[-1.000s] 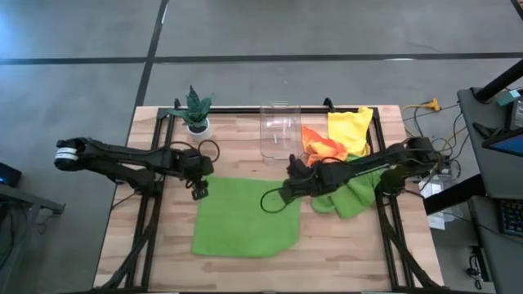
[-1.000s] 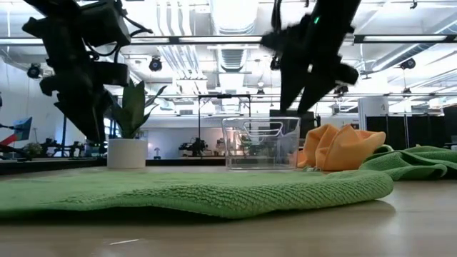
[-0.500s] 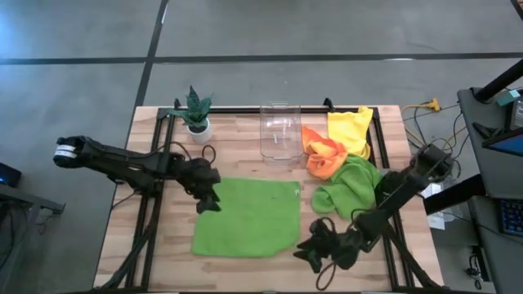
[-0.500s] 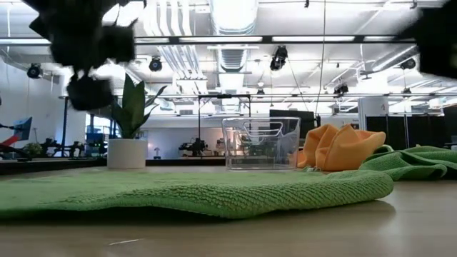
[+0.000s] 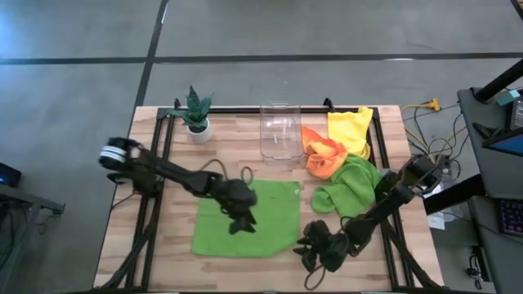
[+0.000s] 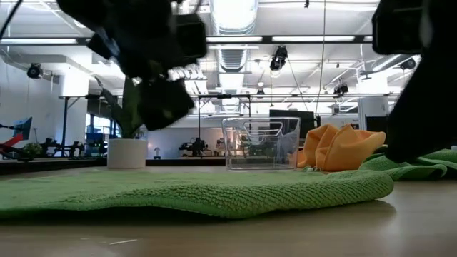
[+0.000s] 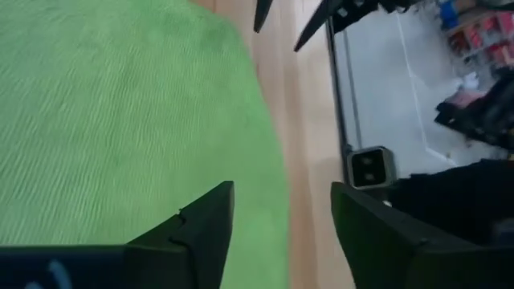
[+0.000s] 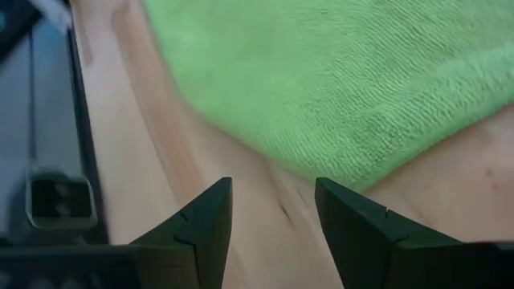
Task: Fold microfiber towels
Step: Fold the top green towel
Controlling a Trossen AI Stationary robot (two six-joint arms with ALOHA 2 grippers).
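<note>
Since flat green towel is soft, limp, light, pinch near corners; left gripper over it, right gripper off near-right corner, both parted, empty.

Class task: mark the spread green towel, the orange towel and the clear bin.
spread green towel [image 5: 265, 214]: high view, bare middle of cloth.
orange towel [image 5: 321, 155]: high view, crumpled middle.
clear bin [image 6: 260, 143]: low view, front wall.

In the low view, both arms show only as dark blurs, the left pincer smeared and the right arm cut off by the right edge. The spread green towel runs past the left edge. The crumpled green towel is cropped at the right.
</note>
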